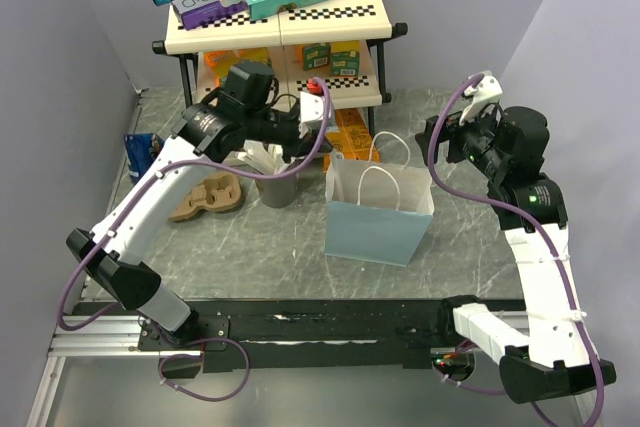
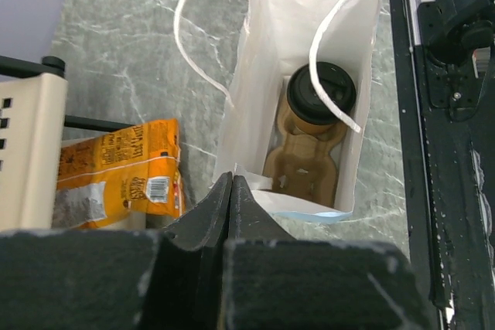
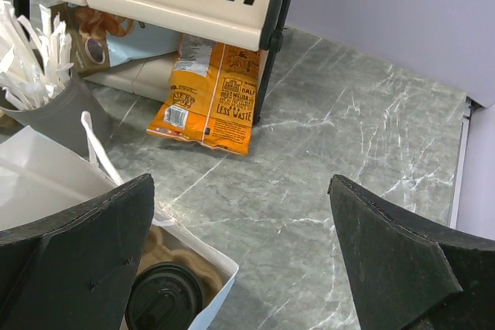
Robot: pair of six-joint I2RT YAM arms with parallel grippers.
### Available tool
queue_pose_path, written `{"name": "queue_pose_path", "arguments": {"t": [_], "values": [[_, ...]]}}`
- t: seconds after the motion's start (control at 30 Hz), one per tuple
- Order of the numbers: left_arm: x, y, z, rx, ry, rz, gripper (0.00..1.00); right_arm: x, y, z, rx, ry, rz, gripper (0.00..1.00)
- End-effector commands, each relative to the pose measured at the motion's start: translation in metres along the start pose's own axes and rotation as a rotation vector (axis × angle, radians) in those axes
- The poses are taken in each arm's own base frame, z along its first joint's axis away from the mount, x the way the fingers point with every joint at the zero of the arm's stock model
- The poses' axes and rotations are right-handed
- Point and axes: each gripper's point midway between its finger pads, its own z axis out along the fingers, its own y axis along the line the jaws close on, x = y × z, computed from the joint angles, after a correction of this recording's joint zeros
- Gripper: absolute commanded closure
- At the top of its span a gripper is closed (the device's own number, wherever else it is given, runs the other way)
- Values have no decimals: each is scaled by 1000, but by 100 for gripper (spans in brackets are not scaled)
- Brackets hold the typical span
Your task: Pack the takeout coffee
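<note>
Tan paper cup with black lid [image 2: 321,92], in brown pulp carrier [image 2: 298,164] inside pale blue paper bag [image 2: 263,52], left gripper [image 2: 232,179] at bag's rim, fingers shut on its corner, right gripper [image 3: 240,191] beside bag, fingers spread wide, empty

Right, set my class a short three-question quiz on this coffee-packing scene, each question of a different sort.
1. True or false: the takeout coffee stands inside the paper bag.
2. Pick one. The left tool is: A, wide open; B, shut on the bag's rim; C, shut on the coffee's lid.
3. Fill in the gap: inside the bag, the coffee sits in a brown moulded-pulp ____.

Key: 1 true; 2 B; 3 carrier.
</note>
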Motion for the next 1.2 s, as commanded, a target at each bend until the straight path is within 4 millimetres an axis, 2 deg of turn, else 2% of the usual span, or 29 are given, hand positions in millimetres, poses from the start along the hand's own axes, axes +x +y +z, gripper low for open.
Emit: {"name": "queue_pose_path", "arguments": {"t": [0.0, 0.27, 0.37, 0.4, 0.47, 0.5, 0.53, 0.57, 0.63, 0.67, 0.7, 0.77, 0.9, 0.93, 0.97, 1.0, 1.03, 1.1, 1.17], "values": [[2, -4, 5, 13, -1, 25, 99, -5, 2, 3, -16, -13, 25, 0], [10, -11, 19, 39, 17, 8, 98, -6, 3, 3, -25, -14, 24, 0], [11, -7, 23, 31, 23, -11, 69, -3, 5, 2, -33, -9, 25, 0], [8, -6, 22, 23, 18, -14, 52, -3, 6, 2, -35, -10, 22, 0], [2, -2, 18, -3, 16, -5, 42, -2, 6, 2, -39, -4, 19, 0], [-6, 1, 14, -27, 1, 3, 32, -3, 6, 1, -42, -5, 9, 0], [-11, 2, 11, -41, -9, 8, 27, -3, 8, 0, -52, 0, 1, 0], [-19, 4, 2, -71, -20, 26, 23, 0, 10, -3, -64, 18, -5, 0], [-30, 7, -7, -107, -37, 62, 4, -4, 12, -8, -85, 21, -56, 0], [-37, 7, -17, -132, -49, 77, 1, 0, 18, -12, -117, 42, -71, 0], [-41, 12, -23, -169, -46, 89, 1, -4, 18, -16, -128, 36, -114, 0], [-47, 18, -38, -225, -50, 103, 1, 0, 19, -19, -136, 65, -131, 0], [-50, 55, -78, -438, -73, 13, 1, -7, 13, -25, -124, 115, -167, 0], [-54, 73, -101, -525, -104, 3, 1, -2, 12, -19, -136, 160, -153, 0], [-55, 81, -113, -571, -131, -48, 0, -18, 15, -24, -153, 138, -164, 0], [-56, 92, -127, -643, -142, -71, 1, -9, 16, -21, -175, 203, -138, 0], [-63, 103, -149, -721, -175, -70, 1, -16, 16, -22, -169, 190, -132, 0], [-65, 113, -168, -812, -206, -117, 1, -32, -10, -17, 12, 157, -43, 0], [-70, 116, -186, -868, -246, -144, 1, -45, -24, -18, 118, 136, 38, 0]]}}
